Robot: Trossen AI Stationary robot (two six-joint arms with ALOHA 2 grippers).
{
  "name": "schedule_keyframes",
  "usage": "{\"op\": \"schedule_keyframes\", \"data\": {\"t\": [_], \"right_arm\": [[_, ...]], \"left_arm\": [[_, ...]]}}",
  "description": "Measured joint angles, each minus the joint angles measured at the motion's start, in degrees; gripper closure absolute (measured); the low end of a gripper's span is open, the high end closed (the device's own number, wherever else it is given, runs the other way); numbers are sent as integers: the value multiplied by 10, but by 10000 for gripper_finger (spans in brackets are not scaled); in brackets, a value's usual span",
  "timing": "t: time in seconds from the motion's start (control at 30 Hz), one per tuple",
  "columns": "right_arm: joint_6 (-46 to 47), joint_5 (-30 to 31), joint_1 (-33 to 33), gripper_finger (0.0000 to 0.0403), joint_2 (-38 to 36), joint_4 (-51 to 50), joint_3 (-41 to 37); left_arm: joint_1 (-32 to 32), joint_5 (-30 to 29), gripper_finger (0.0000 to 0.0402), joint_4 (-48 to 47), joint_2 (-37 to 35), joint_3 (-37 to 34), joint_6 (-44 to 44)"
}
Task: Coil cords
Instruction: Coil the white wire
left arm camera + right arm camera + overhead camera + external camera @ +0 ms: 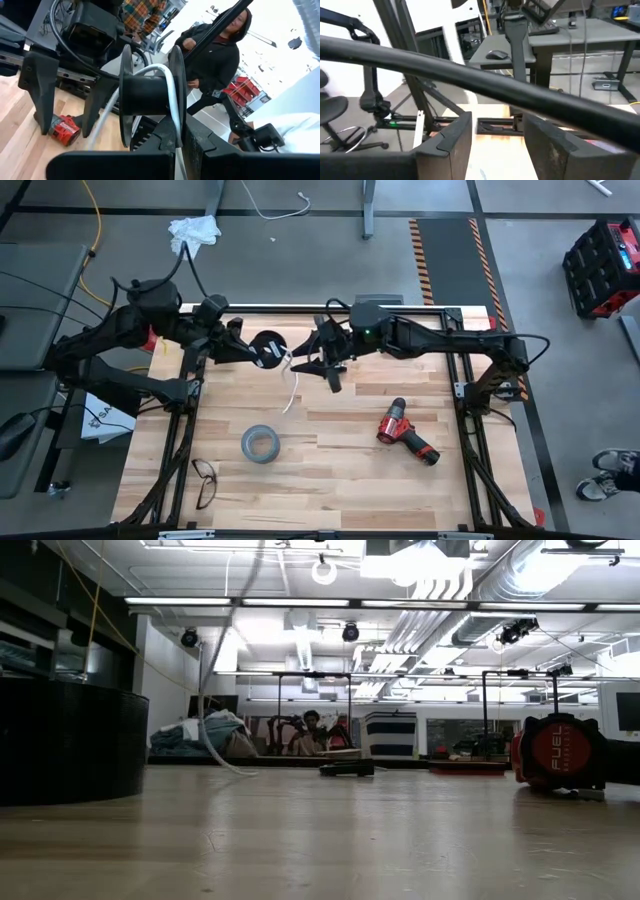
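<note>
My left gripper is shut on the small black spool, held above the table's far left part. The thin white cord runs over the spool's core and hangs down slack; its lower end rests on the wooden table. The cord also shows hanging in the low view. My right gripper is open just to the right of the spool. The cord hangs between its open fingers. My left gripper pinches one flange of the spool at its rim between its two fingers. The fingers come roughly level from the table's left side. The spool is lifted clear of the table with its axis about upright, and the cord trails off it past the fingers.
A grey tape roll, a red drill and a pair of glasses lie on the near half of the table. A person in dark clothing stands to the right of the table. A black cable crosses the right wrist view.
</note>
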Motion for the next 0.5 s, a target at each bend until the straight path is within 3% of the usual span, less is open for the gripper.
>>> {"op": "schedule_keyframes", "data": {"t": [0.27,0.5], "right_arm": [[43,-46,-15,238,-6,-8,0],[40,-37,3,238,4,-7,0]], "left_arm": [[1,-1,401,0,-6,0,7],[1,-10,401,0,-6,0,14]]}}
